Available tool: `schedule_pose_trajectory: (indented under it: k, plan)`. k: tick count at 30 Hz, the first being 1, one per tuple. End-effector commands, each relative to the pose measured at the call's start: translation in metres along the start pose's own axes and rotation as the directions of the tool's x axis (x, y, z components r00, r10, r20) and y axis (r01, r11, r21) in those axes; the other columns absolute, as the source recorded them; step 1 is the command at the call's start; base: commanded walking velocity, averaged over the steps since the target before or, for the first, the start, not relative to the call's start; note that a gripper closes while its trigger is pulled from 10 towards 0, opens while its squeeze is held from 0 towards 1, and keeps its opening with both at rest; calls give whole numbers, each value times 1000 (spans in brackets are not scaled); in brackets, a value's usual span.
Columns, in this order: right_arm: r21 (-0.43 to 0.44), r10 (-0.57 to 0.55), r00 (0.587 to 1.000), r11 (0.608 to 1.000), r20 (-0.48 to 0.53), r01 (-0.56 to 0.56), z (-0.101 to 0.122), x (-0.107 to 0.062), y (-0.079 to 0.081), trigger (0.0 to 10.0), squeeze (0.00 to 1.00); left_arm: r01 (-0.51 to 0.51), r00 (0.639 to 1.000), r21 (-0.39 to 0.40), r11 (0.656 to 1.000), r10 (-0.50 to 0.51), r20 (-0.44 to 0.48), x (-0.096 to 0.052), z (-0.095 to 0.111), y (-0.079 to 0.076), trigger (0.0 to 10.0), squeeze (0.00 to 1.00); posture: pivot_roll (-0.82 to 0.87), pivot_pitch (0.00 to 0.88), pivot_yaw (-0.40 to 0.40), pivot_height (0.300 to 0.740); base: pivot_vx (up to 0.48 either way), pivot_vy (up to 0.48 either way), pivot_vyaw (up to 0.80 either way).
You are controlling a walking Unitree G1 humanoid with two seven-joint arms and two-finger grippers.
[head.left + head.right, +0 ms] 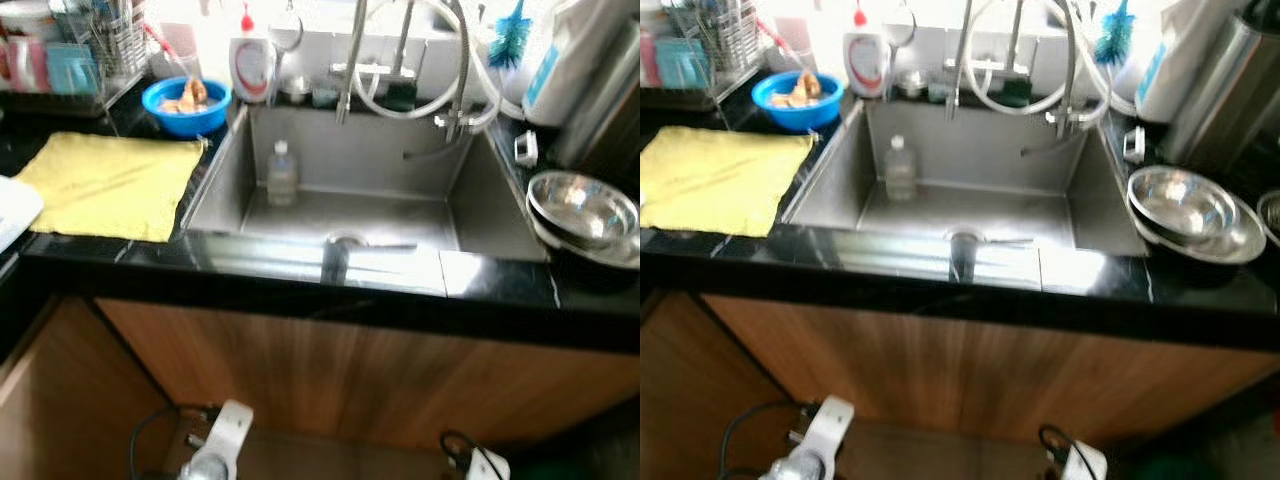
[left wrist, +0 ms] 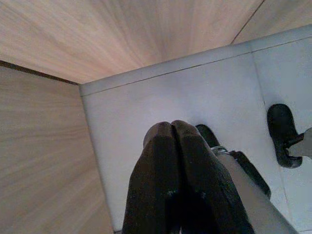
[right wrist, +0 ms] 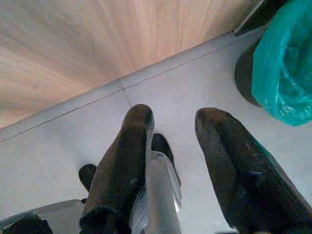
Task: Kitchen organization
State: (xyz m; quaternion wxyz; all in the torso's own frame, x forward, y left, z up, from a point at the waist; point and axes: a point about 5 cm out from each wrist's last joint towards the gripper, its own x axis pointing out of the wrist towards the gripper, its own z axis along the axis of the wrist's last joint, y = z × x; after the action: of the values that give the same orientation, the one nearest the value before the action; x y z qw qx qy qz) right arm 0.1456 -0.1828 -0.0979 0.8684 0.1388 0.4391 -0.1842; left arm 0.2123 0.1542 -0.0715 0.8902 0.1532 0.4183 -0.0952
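A steel sink (image 1: pixel 480 215) is set into a black counter (image 1: pixel 240 258) in front of me. A small clear bottle (image 1: pixel 282 175) stands upright in the basin at its left side. A yellow cloth (image 1: pixel 112 184) lies flat on the counter left of the sink. Behind it sits a blue bowl (image 1: pixel 186 104) with food scraps. Stacked steel bowls (image 1: pixel 583 212) rest on the counter to the right. Both arms hang low by the wooden cabinet front. My left gripper (image 2: pixel 170 129) is shut and empty above the grey floor. My right gripper (image 3: pixel 173 122) is open, with nothing between its fingers.
A dish-soap bottle (image 1: pixel 251 62) and a faucet (image 1: pixel 352 62) with looped hoses stand behind the basin. A dish rack (image 1: pixel 75 55) fills the back left corner. A white jug (image 1: pixel 565 60) stands back right. A green bag (image 3: pixel 285 63) lines a dark bin on the floor near my right gripper.
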Motion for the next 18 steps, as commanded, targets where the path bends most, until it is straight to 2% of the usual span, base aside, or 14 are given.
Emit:
schedule_pose_trajectory:
  k: [1,7,18]
  plan:
    - [1,-16,1000,1000,-1,16,-2,-1,-5,10000,0,1,1000,-3,1000,-1,-11,-1,-5,0,10000,0,5,43,-29,740,0,0,0]
    - [1,-23,1000,1000,5,23,-4,-2,-18,10000,0,-7,1000,36,999,7,-16,-1,-6,0,10000,0,4,32,-32,740,0,0,0]
    - [-25,-6,1000,1000,7,6,-5,-2,-14,10000,0,-6,1000,43,999,6,-11,-1,-7,0,10000,0,2,10,-32,740,0,0,0]
